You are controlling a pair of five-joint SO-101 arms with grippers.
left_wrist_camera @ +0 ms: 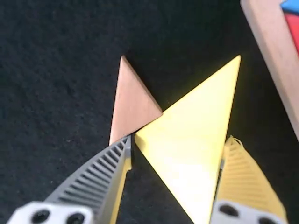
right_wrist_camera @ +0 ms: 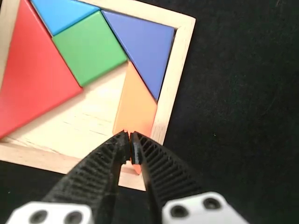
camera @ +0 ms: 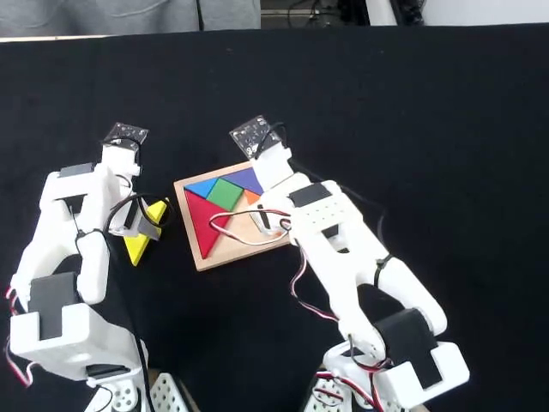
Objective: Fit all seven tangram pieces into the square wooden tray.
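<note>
Your square wooden tray sits on the black tabletop between the two arms, turned a little off square. Five pieces lie in it. In the high view the red triangle fills the 9 o'clock side, the light blue triangle sits at 11 o'clock, and the green square is at 12 o'clock. The dark blue triangle is at 1 o'clock, against the rim. The orange parallelogram lies alongside the dark blue triangle at about 3 o'clock. Bare wood shows on the tray floor toward 5 o'clock.

Your right hand is over the tray rim at the orange parallelogram's end. It is narrow, the fingers all but closed, and a sliver of orange shows between them over the rim. You cannot tell from here whether they pinch that corner.

The yellow triangle lies on the tabletop just outside the tray at 9 o'clock. A plain brown triangle touches one of its corners. Your left hand is spread wide, with one of its fingers on each side of the yellow triangle and the grey one's tip at the spot where the two triangles meet. Whether the fingers press on the yellow piece is not clear.
</note>
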